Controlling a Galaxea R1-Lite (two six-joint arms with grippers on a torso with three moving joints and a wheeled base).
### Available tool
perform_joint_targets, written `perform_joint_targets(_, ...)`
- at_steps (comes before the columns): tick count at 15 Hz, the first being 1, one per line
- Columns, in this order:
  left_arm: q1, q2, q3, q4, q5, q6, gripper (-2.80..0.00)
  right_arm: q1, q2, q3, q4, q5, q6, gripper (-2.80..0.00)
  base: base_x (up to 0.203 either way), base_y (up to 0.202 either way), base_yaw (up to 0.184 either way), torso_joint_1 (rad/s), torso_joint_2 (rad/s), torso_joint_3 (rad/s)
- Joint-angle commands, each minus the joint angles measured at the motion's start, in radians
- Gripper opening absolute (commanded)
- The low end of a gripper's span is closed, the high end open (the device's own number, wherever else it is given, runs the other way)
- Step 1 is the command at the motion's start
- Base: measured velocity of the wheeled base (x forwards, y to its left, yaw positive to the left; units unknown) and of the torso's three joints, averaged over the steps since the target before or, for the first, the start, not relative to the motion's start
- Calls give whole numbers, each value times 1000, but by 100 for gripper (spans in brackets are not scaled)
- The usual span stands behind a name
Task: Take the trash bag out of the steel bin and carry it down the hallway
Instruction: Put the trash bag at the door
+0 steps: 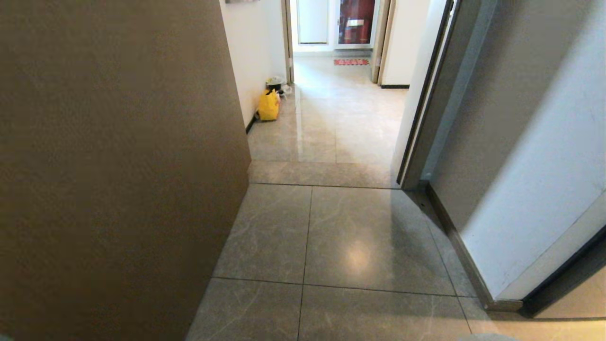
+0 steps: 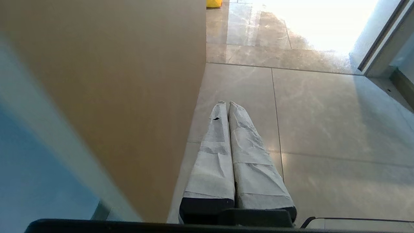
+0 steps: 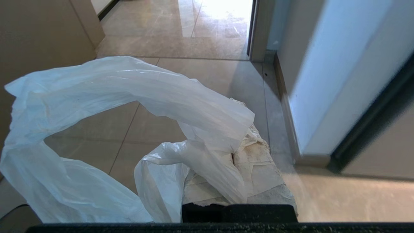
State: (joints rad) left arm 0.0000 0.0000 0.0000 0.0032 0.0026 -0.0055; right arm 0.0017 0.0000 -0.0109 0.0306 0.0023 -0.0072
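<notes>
Left side first: big brown panel [image 1: 113,166] fills the near left, w/ the left gripper [image 2: 226,104] just beside it, low over the tiles, wrapped fingers [image 2: 215,155] pressed together, nothing in them. Looks to be just riding along.

Centre: hallway [image 1: 331,123] runs straight ahead, glossy tiles, open to the far end. Yellow bag [image 1: 268,106] sits far off against the left wall; something small and dark is just behind it, too far to say whether that's the steel bin.

Right: right gripper [image 3: 239,136] is clamped tight on the trash bag [image 3: 106,106], pinching a gathered bit of the plastic while a wide loop of it billows out to the gripper's left, above the floor. Right wall [image 1: 530,156] and door frame [image 1: 426,104] stand close on that side.

So, my read: bag's out, this is the carry leg. Next move calls for driving fwd down the middle, keeping the pinch firm and the loose plastic off the brown panel's corner and the door frame.
</notes>
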Motion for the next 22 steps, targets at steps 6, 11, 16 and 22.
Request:
perform_joint_targets(6,0,0,0,0,0,-1,-280,0,0,0,0,1,0,-280,194,0,0,2,2,2)
perform_joint_targets(11,0,0,0,0,0,-1,-280,1,0,0,0,1,0,-280,194,0,1,3,1,2)
perform_joint_targets(16,0,0,0,0,0,-1,-280,1,0,0,0,1,0,-280,192,0,1,0,3,1)
perform_joint_targets(22,0,0,0,0,0,-1,-280,0,1,0,0,1,0,-280,191,0,0,2,2,0)
